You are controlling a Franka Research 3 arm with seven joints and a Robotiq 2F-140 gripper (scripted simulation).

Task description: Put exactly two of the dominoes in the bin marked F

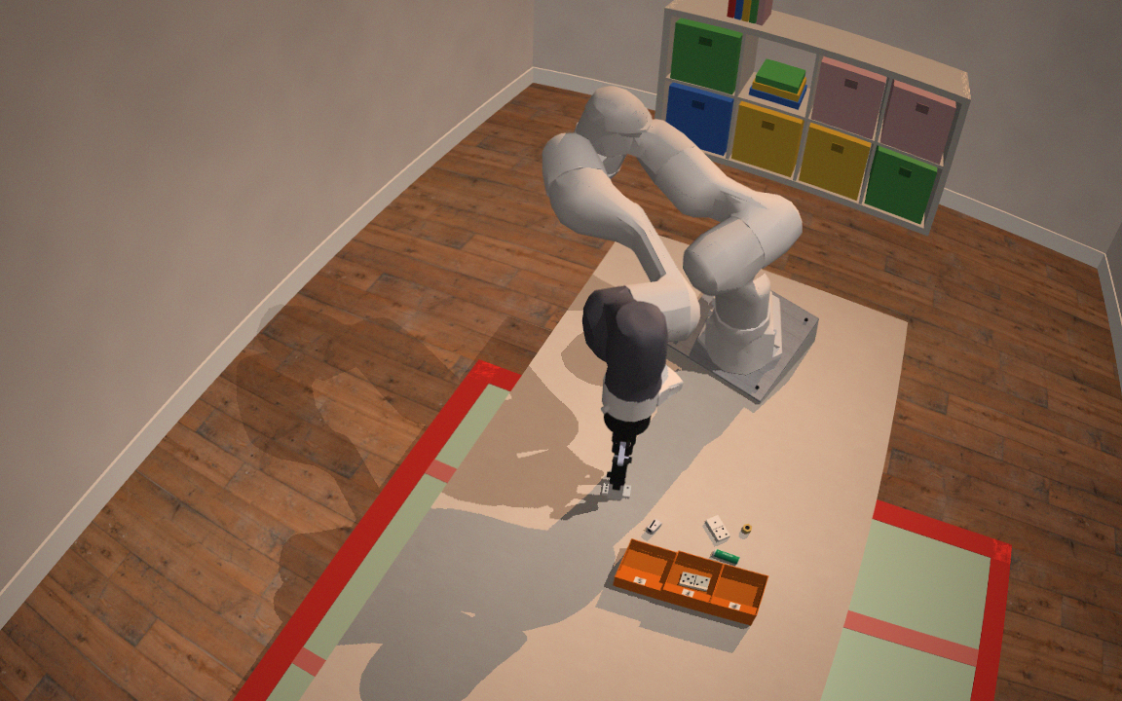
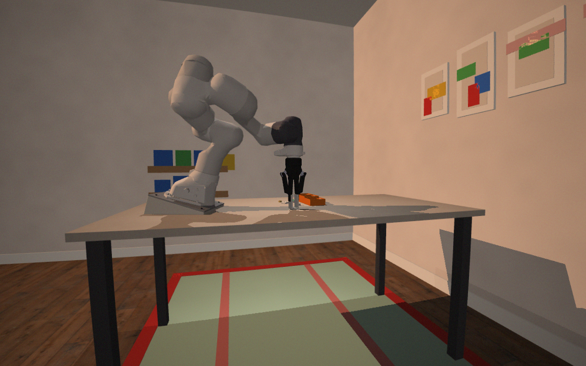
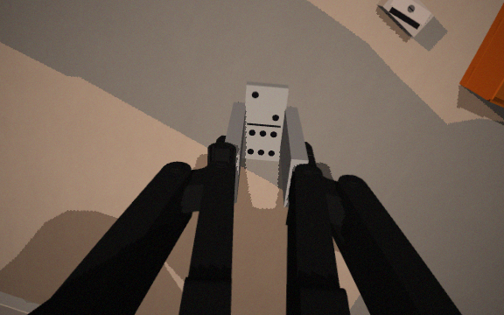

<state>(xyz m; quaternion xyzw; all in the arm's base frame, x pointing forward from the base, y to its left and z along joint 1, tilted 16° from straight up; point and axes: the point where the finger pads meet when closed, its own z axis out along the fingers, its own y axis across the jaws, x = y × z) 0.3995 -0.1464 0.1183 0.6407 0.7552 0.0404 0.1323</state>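
Observation:
My gripper [image 3: 263, 124] is shut on a white domino [image 3: 266, 111], which sits between the two grey finger pads at table level. In the top view the gripper [image 1: 616, 488] stands left of the bins, and in the exterior view it [image 2: 293, 204] reaches down to the table top. An orange three-part bin [image 1: 687, 588] lies in front of it to the right; its middle part holds one domino [image 1: 693, 579]. I cannot read the bin letters. One more domino and a small pencil sharpener lie on the table behind the bin. The sharpener shows in the wrist view [image 3: 407, 15].
A small green block [image 1: 726, 554] and a small ring [image 1: 745, 528] lie on the table behind the bin. The bin's corner [image 3: 503, 66] shows at the right edge of the wrist view. The robot base [image 1: 743, 344] stands at the far end of the table.

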